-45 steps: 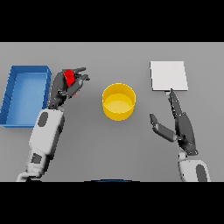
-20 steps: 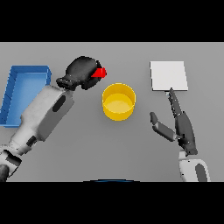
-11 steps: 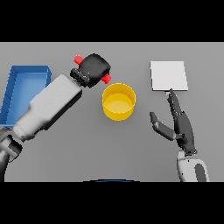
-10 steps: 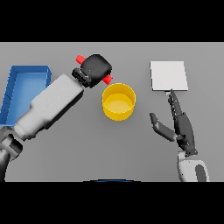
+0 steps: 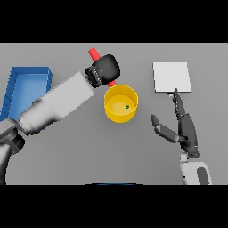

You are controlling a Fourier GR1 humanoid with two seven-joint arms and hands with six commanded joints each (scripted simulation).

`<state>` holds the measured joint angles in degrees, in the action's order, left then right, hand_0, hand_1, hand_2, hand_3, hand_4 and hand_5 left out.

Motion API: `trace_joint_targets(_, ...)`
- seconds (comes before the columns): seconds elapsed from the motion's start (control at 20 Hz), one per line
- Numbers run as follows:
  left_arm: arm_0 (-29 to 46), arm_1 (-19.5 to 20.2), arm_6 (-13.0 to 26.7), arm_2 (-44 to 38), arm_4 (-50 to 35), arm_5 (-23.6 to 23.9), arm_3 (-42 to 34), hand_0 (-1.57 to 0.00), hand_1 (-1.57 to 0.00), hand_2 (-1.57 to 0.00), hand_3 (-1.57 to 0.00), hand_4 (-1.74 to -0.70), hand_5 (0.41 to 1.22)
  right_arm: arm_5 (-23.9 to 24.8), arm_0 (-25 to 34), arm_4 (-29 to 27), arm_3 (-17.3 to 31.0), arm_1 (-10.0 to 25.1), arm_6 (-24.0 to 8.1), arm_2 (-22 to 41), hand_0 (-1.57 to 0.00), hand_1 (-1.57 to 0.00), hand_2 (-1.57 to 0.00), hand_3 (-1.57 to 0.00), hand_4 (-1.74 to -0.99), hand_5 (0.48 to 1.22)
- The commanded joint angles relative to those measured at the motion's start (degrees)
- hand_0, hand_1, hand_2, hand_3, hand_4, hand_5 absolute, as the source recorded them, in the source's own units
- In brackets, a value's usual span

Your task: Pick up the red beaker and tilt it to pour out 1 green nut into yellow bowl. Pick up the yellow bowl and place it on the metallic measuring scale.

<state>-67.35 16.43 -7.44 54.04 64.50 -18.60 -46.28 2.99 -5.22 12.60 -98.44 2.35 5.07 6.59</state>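
Your left hand [image 5: 106,69] is curled tight round the red beaker [image 5: 94,54], held up over the table just beyond the far-left rim of the yellow bowl [image 5: 120,113]. The beaker is tipped steeply: one red end sticks out of the fist toward the far left, and a thin sliver of red shows at the fist's lower right, right above the bowl's rim. Most of the beaker is hidden inside the fist, so you can't see its mouth.

One green nut [image 5: 127,106] sits inside the bowl, right of centre on the bowl floor. The bowl stands upright on the grey table [image 5: 133,151], roughly mid-table, touching nothing else.

The metallic measuring scale [image 5: 172,76] is a pale square plate at the far right, apart from the bowl, nothing on it.

Your right hand [image 5: 183,127] is idle near the right edge, fingers straight and pointing away from you, thumb splayed out toward the bowl, holding nothing. Its fingertips reach up to the near edge of the scale; whether they touch it can't be told.

The blue bin [image 5: 18,91] is at the far left, partly behind your left forearm. What it contains can't be made out.
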Motion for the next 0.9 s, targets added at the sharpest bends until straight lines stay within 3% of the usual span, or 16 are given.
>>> trace_joint_targets(0.0,-0.6,-0.9,0.0,1.1,1.1,0.0,1.0,-1.57,-1.57,-1.57,-1.55,-1.74,1.221,-0.4,0.3,-0.7,0.6,0.0,-0.1,-0.3,0.0,0.0,0.0,0.0,-1.152,0.567)
trace_joint_targets(0.1,-2.1,-0.7,-1.9,3.2,3.2,0.6,1.8,-1.57,-1.57,-1.57,-1.56,-1.74,1.221,-0.5,0.0,-0.9,0.7,-0.4,0.1,-0.2,0.0,0.0,0.0,0.0,-1.147,0.566)
trace_joint_targets(0.55,-6.7,-2.0,-4.1,10.5,11.7,2.2,3.2,-1.57,-1.57,-1.57,-1.57,-1.73,1.221,-0.1,-1.1,-0.3,0.0,-0.6,1.7,0.2,0.0,0.0,0.0,0.0,-1.13,0.577)
trace_joint_targets(0.65,-9.5,-3.0,-5.2,11.9,13.6,3.1,4.1,-1.57,-1.57,-1.57,-1.57,-1.73,1.221,0.2,-0.7,-0.1,0.1,-0.4,0.9,0.0,0.0,0.0,0.0,0.0,-1.133,0.575)
trace_joint_targets(0.85,-19.2,-1.1,-9.0,10.2,14.5,3.1,6.8,-1.57,-1.57,-1.57,-1.57,-1.73,1.221,0.3,-0.3,0.2,-0.1,-0.4,0.5,0.2,0.0,0.0,0.0,0.0,-1.135,0.563)
